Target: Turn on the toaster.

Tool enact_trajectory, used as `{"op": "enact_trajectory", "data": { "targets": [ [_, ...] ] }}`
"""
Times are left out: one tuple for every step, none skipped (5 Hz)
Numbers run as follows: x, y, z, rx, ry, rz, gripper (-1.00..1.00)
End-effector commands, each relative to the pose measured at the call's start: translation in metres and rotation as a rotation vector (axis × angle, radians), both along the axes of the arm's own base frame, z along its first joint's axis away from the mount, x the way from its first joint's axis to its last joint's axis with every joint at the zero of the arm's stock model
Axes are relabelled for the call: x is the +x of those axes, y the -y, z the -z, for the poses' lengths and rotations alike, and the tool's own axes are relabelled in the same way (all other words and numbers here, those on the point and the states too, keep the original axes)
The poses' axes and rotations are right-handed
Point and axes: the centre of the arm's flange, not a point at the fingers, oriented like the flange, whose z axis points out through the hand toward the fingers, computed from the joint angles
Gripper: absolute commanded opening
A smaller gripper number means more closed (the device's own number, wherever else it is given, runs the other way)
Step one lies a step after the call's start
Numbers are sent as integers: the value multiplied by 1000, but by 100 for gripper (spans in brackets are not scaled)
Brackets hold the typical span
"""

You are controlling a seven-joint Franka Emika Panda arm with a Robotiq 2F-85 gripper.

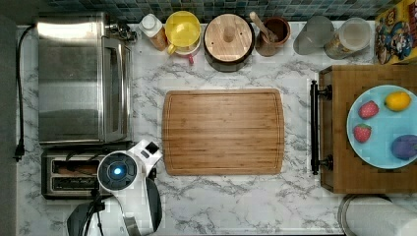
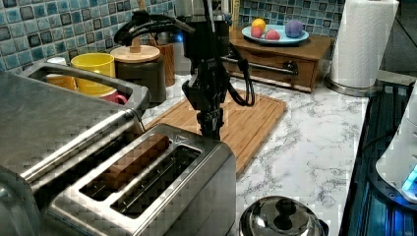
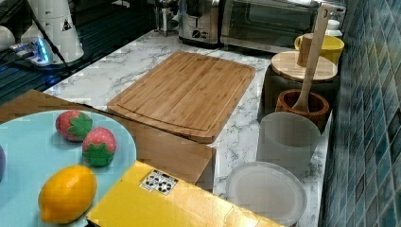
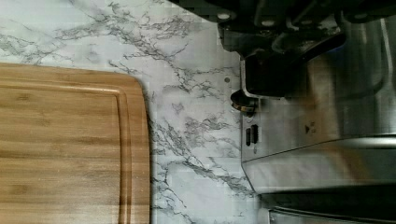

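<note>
**Toaster lever push: handling notes**

Toaster (image 2: pixel 147 191): small brushed-steel two-slot box at the counter (image 1: pixel 236 201) edge, just beside the big toaster oven (image 1: pixel 81 78), in the top view's lower left. In the left view, the slot nearer the oven holds something brown, likely bread; the other slot looks empty.

Handling (judgement): rigid metal shell, moderately light, smooth steel on polished marble, so a sideways shove could skate it. Don't grab the body. The contact point is the lever on the end face toward the cutting board (image 1: pixel 223 132); it should be a stiff, spring-loaded slider that latches at the bottom. Push straight down and keep the force vertical.

Gripper (image 2: pixel 210 129): hangs at that end of the toaster, tip at about top-edge level in the left view. In the wrist view, dark gripper parts sit right over the end face, above a small round knob (image 4: pixel 242 101) and two small dark buttons (image 4: pixel 251 135). The jaws are closed; can't tell whether they touch the lever.

Writing: a small dark mark on the toaster top (image 4: pixel 310 128), unreadable. The yellow box (image 3: pixel 165 203) near the fruit plate (image 3: pixel 33 189) carries a black-and-white square tag, no legible text. The box's printed graphics in the top view are not readable.
</note>
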Motion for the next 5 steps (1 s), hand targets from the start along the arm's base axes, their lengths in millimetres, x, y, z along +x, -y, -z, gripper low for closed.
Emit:
{"op": "enact_trajectory", "data": {
  "targets": [
    [-5, 7, 68, -45, -119, 120, -100],
    [-24, 21, 154, -103, -269, 148, -100],
    [-36, 40, 156, -119, -275, 174, -100],
    [-36, 40, 156, -120, -275, 174, -100],
    [-36, 40, 156, -120, -275, 174, -100]
  ]
}}
